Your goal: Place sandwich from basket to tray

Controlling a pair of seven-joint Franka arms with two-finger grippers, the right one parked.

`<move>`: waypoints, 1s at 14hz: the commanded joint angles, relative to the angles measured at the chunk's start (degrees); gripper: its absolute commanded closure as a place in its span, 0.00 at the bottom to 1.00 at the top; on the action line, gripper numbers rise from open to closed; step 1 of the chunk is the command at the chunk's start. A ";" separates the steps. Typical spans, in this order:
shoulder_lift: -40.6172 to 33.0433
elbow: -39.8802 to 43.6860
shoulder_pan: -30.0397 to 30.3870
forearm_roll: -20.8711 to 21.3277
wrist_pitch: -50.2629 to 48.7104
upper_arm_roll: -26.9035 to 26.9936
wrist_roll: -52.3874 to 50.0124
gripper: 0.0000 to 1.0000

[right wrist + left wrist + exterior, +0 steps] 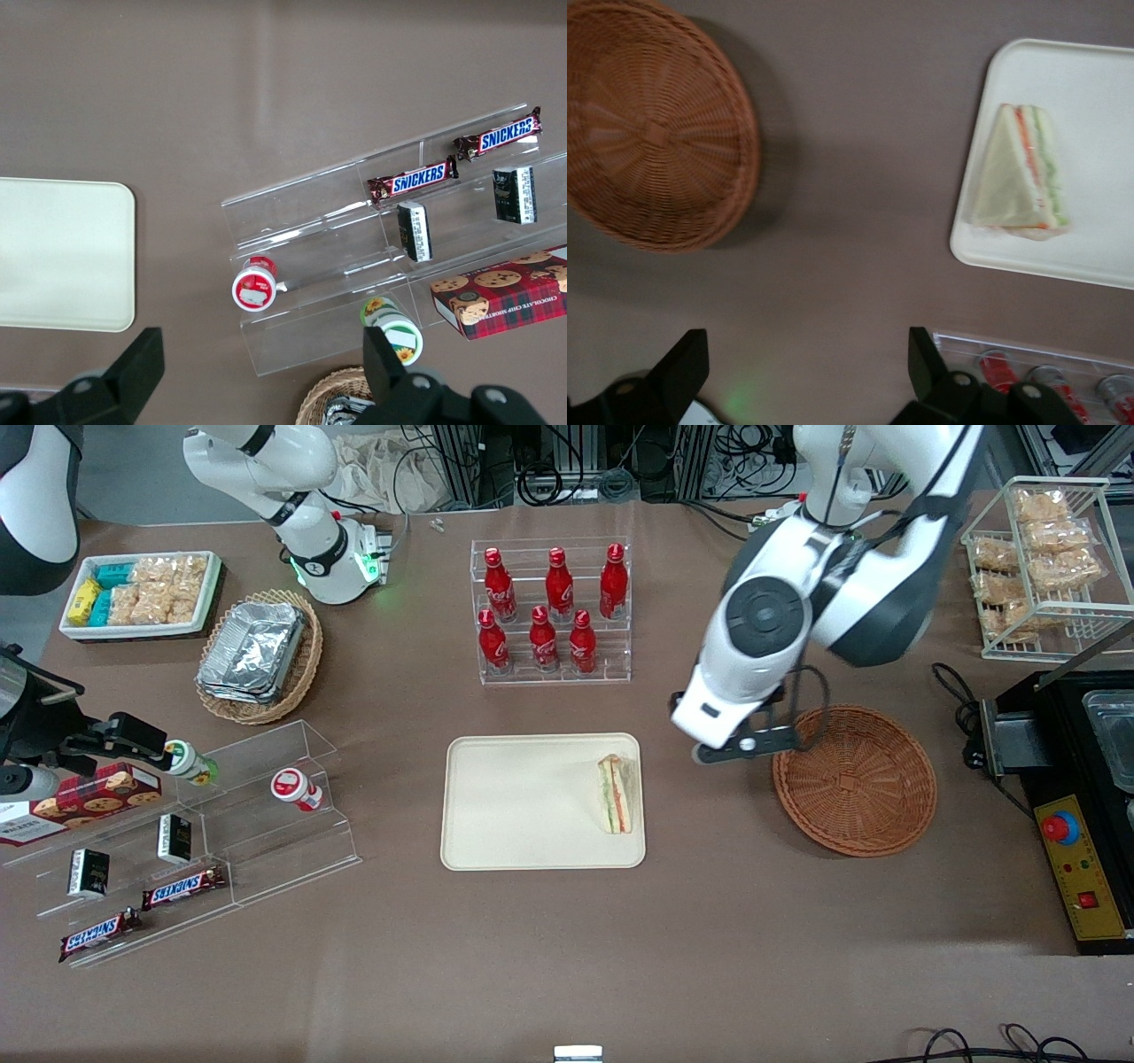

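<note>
Sandwich (pixel 615 794) lies on its side on the tray (pixel 523 806), close against the rim at the working arm's end, filling layers showing along one edge. Tray sits mid-tabletop (pixel 567 957). The basket (pixel 855 779), toward the working arm's end, holds nothing.

Gripper (pixel 742 746) hangs above bare tabletop between tray and basket, just beside the basket's rim. In the wrist view its fingers (pixel 926 363) stand wide apart with nothing between them.

Judgement: placement looks done; you have only the retreat to manage.

Risks from here:
- Sandwich sits near the rim. A low sideways sweep over the tray could nudge it onto or over the edge.
- The gripper is near the basket rim; dropping or swinging that way could clip the light wicker and shove it.
- The rack of red bottles (pixel 554 611) stands farther from the front camera than the tray; a wide swing that way could topple them.
</note>
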 commanded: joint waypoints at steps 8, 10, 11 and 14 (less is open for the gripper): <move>-7.99 1.99 24.34 0.98 -6.49 0.27 38.43 0.00; -7.90 2.43 28.57 0.28 -6.93 0.28 39.52 0.00; -8.34 2.87 28.41 0.88 -7.88 0.10 39.08 0.00; -7.91 3.31 28.50 0.98 -8.69 0.19 39.69 0.00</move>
